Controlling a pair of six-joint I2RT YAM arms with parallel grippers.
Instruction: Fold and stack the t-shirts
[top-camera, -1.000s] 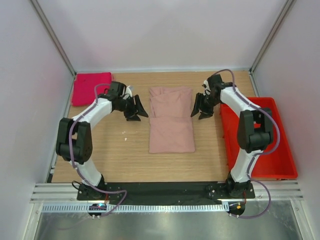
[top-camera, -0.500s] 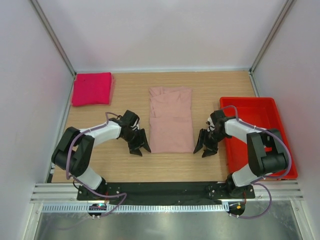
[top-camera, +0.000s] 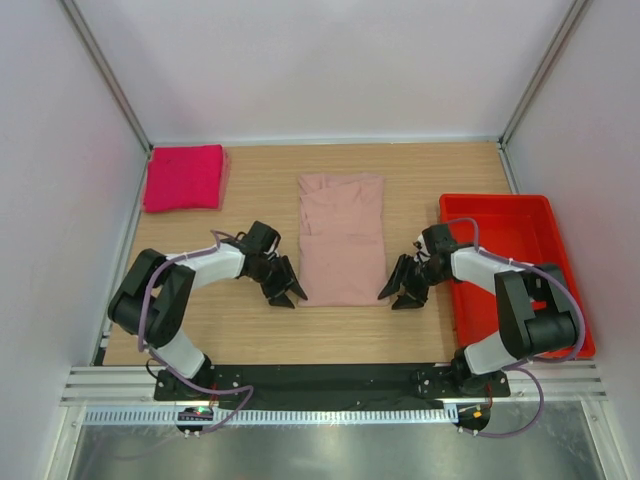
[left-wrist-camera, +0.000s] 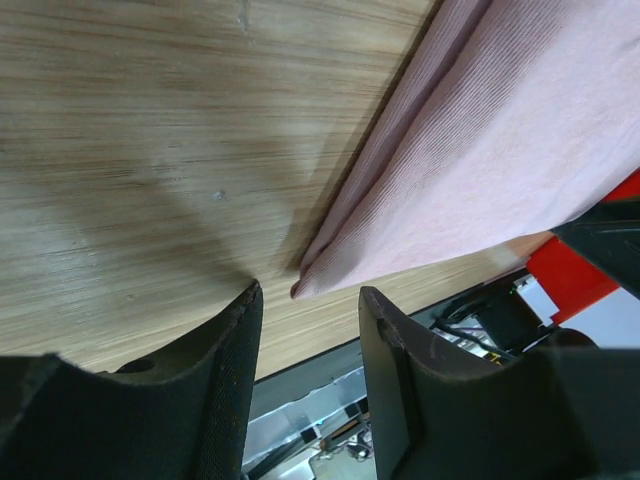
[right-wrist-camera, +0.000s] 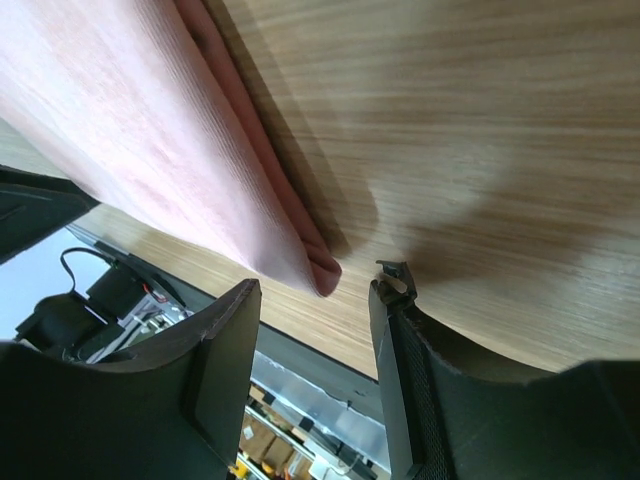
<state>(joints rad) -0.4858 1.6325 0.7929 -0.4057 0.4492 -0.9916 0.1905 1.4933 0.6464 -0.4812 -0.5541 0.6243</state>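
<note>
The table (top-camera: 250, 195) is light brown wood with thin lines running through it. White walls (top-camera: 320, 60) stand on three sides of it, and a metal post (top-camera: 110, 80) leans up in each back corner. At the near edge the arms sit bolted onto a black strip (top-camera: 320, 378).

The pale pink shirt (top-camera: 341, 240) lies folded in a long shape in the middle of the table. The bright pink shirt (top-camera: 184, 177) lies folded in the far left corner, well apart from the pale one. A red bin (top-camera: 560, 290) sits on the right side of the table (part of the right arm hangs over it).

Both arms are bent low. The left gripper (top-camera: 288, 295) is at the near left corner of the pale pink shirt. The right gripper (top-camera: 393, 293) is at its near right corner.

From the left wrist, the left gripper (left-wrist-camera: 310, 292) has its two fingers (left-wrist-camera: 230, 390) spread apart. The corner of the pale pink shirt (left-wrist-camera: 500, 130) lies just at the gap, with nothing pinched. The wood (left-wrist-camera: 150, 130) shows a soft shadow here.

From the right wrist, the right gripper (right-wrist-camera: 318, 285) is spread wide too. The folded corner of the pale pink shirt (right-wrist-camera: 130, 110) sits between its fingers (right-wrist-camera: 225, 370), not squeezed. You can see a few layers of cloth at that edge.
</note>
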